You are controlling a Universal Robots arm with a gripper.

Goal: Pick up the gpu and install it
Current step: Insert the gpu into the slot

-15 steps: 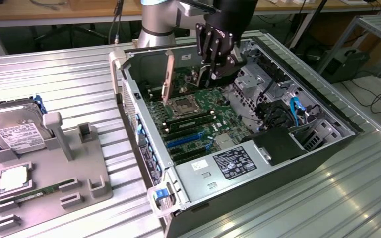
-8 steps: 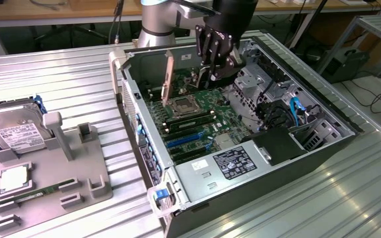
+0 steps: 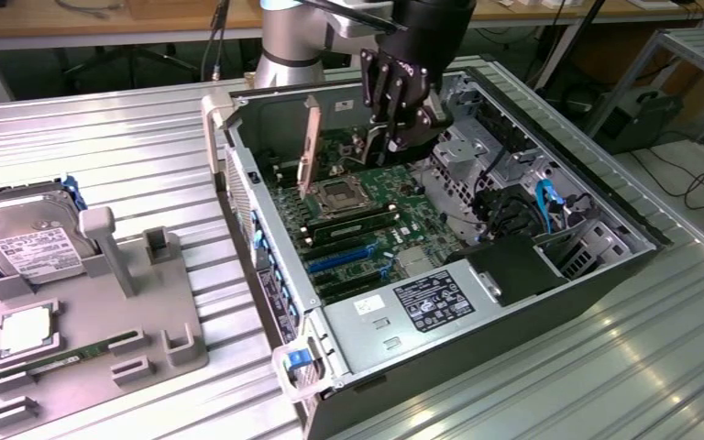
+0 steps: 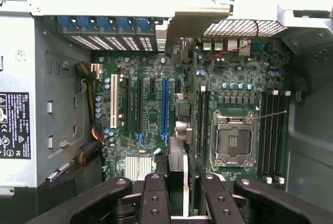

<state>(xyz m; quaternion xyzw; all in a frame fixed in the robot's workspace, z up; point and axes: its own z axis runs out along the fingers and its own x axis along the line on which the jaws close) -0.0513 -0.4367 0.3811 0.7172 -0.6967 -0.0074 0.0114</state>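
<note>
The gripper [image 3: 391,137] hangs over the open case [image 3: 597,206], high above the motherboard [image 3: 365,215]. In the exterior view a card stands upright on its edge at about 9 o'clock from the gripper, tan and thin, with its lower end in the air above the board; this looks to be the gpu [image 3: 309,147]. In the wrist view the gpu [image 4: 195,104] shows edge-on as a dark thin line running from the rear bracket area down between the fingers [image 4: 154,198], just beside the CPU socket [image 4: 234,140].

The jaws appear narrow, closed on the card's near edge — its pale strip sits between the two inner pads. The judgement is that the card is still carried in the air, not yet at the seating stage.

To do this step well, the card should stay upright and parallel to its slot, the bracket end meeting the rear opening of the case, and the push should go straight down — any tilt risks jamming the edge connector. On the desk [image 3: 120,128], at 9 o'clock from the case, a hard drive [image 3: 22,243] rests in a grey fixture [image 3: 144,339].
</note>
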